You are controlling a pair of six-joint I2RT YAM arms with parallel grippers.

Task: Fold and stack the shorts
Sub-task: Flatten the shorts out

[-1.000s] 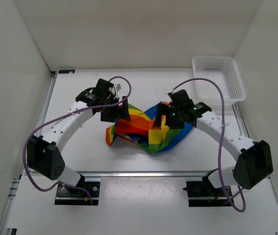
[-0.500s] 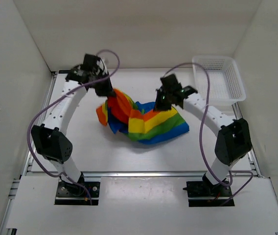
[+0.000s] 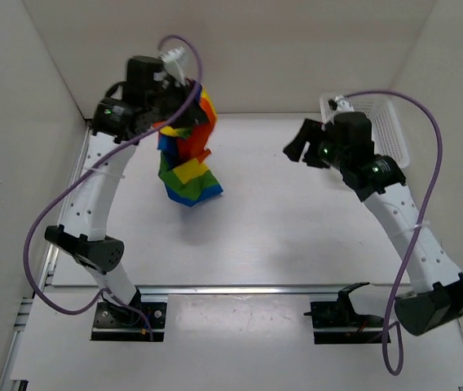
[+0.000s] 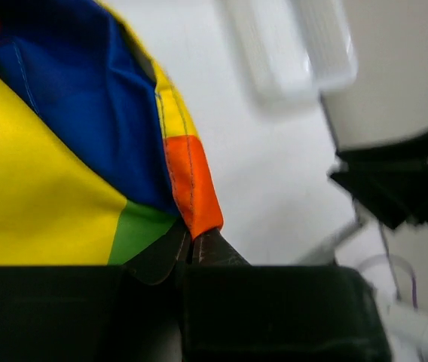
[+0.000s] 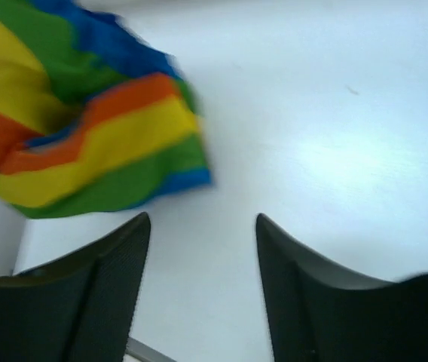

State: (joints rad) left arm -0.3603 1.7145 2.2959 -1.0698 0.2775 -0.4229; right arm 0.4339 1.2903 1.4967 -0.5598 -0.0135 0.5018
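Lifted since a second ago, the shorts now dangle bunched above the tabletop, clenched in the left jaws; the right jaws hang released. Nothing folded yet.

basket: white mesh (far right corner) | table: white

The shorts are showing broad rainbow stripes of red, orange, yellow, green and blue. The mesh basket is showing white with a fine grid pattern, and the bench is looking plain white. The left gripper is appearing black, the right gripper black. The cables are showing purple.
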